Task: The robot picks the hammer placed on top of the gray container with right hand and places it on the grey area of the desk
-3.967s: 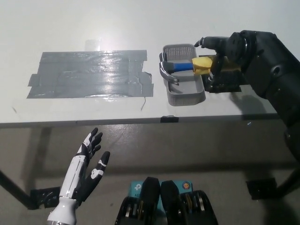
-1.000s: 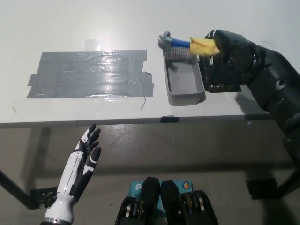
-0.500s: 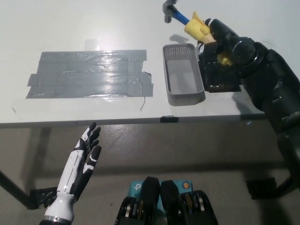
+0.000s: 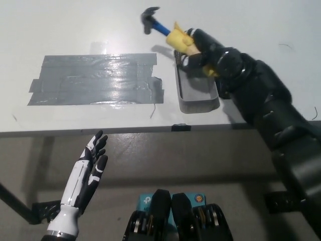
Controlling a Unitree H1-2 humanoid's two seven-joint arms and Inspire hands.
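A: Nearest item?
B: White left hand [image 4: 86, 173], low at the lower left, below the desk edge. Fingers spread, palm empty, idle.
A: On the desk?
B: White desk [image 4: 75, 30]. Grey taped area [image 4: 95, 79] on its left half, nothing on it. Gray container [image 4: 196, 89] just right of the tape, near the front edge, empty where visible.
A: Right hand?
B: Black right hand [image 4: 203, 50] over the container's far end, fingers wrapped tight round the yellow grip of the hammer [image 4: 163, 29].
A: Hammer position?
B: In the air, clear of the container, blue shaft angled up-left, dark head farthest back, above the white surface beyond the tape's right end.
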